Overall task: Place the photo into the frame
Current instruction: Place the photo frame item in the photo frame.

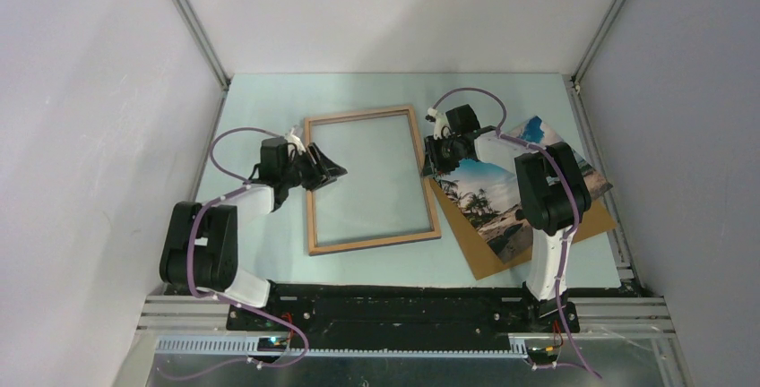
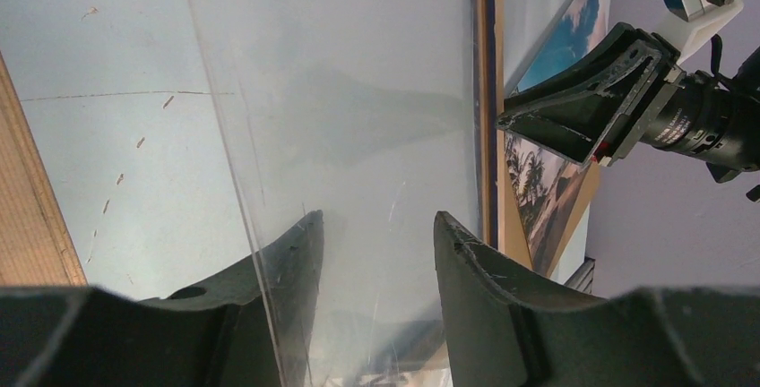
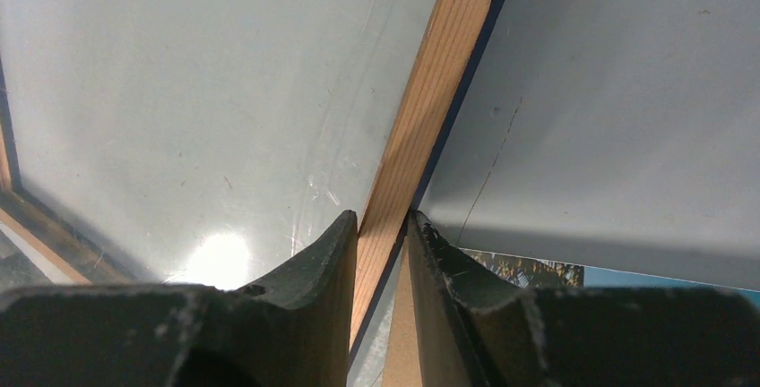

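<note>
The frame (image 1: 372,244) lies wood-brown back up in the middle of the table, with its clear pane inside. My right gripper (image 1: 436,156) is shut on the frame's right rail (image 3: 448,47), one finger on each side of it (image 3: 384,219). My left gripper (image 1: 330,172) is open over the frame's left side, just inside the left rail (image 2: 36,208). Its fingers (image 2: 378,226) straddle nothing, and a clear pane edge runs across the left finger. The beach photo (image 1: 488,199) lies picture up on the brown backing board (image 1: 484,257), right of the frame. The photo also shows in both wrist views (image 2: 538,190) (image 3: 538,270).
The backing board's corner (image 3: 401,342) reaches under the right gripper, next to the frame rail. White walls with metal posts close in the table on the left, back and right. The right arm's upper link (image 1: 548,192) hangs over the photo.
</note>
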`<state>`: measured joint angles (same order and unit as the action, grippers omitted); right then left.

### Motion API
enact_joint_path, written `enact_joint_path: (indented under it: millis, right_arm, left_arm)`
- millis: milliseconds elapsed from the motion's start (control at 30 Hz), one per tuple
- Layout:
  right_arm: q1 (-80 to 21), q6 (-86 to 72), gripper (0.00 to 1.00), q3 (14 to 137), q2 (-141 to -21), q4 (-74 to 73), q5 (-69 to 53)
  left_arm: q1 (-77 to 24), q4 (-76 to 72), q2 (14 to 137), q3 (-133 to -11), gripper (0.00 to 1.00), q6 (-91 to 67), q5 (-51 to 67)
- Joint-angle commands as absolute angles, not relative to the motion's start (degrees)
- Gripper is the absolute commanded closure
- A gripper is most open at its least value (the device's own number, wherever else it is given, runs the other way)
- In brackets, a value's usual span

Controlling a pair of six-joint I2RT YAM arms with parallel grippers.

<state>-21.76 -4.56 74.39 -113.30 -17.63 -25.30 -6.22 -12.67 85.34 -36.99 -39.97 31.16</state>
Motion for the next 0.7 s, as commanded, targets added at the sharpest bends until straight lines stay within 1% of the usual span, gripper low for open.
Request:
enact_joint_path:
  millis: [0,67,200,267,400,467,667]
  right_arm:
    - [-22.32,-5.46,0.68,76.77,-113.92,-17.45,-26.53]
    - [-22.28,-5.33,0.66,76.95,-113.85,-17.62,-26.45]
    - [-22.25,-5.1,0.6,77.25,-113.18,-17.98,-26.43]
    - [-22.24,-5.12,0.56,77.3,-112.79,-18.08,-26.39]
    - [-22.24,-4.78,0.43,77.63,-111.65,-18.26,-25.41]
    - [-22.21,-4.56,0.39,77.8,-110.9,-18.28,-24.86]
    - [-22.3,-3.54,0.35,79.34,-108.78,-19.35,-23.78]
  left_arm:
    - [-7.21,-13.16,85.72,-39.33,0.46,-38.32,31.38]
    - [-7.22,-13.1,85.98,-39.38,0.46,-38.32,31.33]
    - [-7.34,-12.89,86.14,-39.45,0.46,-37.92,31.01]
    - [-7.31,-12.76,86.1,-39.45,0.46,-37.68,30.8]
    - [-7.36,-12.37,86.13,-39.46,0.45,-37.24,30.31]
    - [-7.38,-12.18,86.19,-39.44,0.45,-37.07,30.1]
    - [-7.39,-11.6,86.58,-39.52,0.45,-36.59,29.54]
